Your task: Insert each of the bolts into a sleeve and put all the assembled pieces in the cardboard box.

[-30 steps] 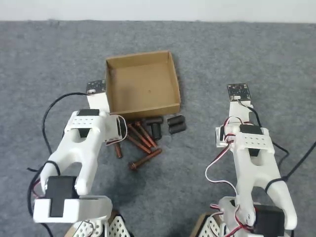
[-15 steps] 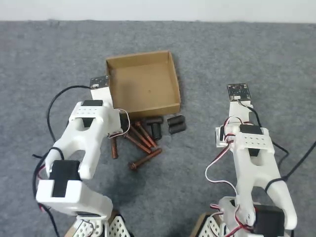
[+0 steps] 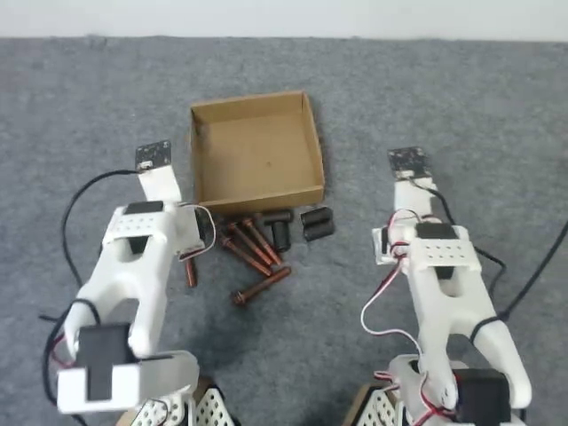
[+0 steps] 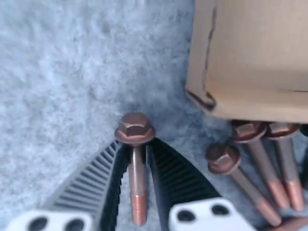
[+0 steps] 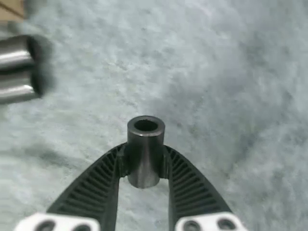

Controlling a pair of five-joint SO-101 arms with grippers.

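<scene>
Beside the cardboard box (image 3: pixel 262 197), on the grey surface (image 3: pixel 461 98), the left hand (image 4: pixel 135 147) is pinching one bolt (image 4: pixel 136 168) by its shank; the hexagon head stands just beyond the fingertips and the threaded end points back toward the wrist; the grip leaves both ends bare, though as judged the thread is turned away from any mating part. Well apart on the other side, the right hand (image 5: pixel 143 153) is pinching a sleeve (image 5: pixel 145 166) across its body; the open bore faces away from the wrist, unobstructed, presumably so a bolt can enter it. Remaining stock lies just in front of the box wall: loose bolts (image 3: pixel 251 245) fanned together, touching or nearly so, with loose sleeves (image 3: pixel 317 223) just beside them. No assembled piece is visible in the box. Assessment: the first pairing is in hand; bolt and sleeve are not yet brought together.
</scene>
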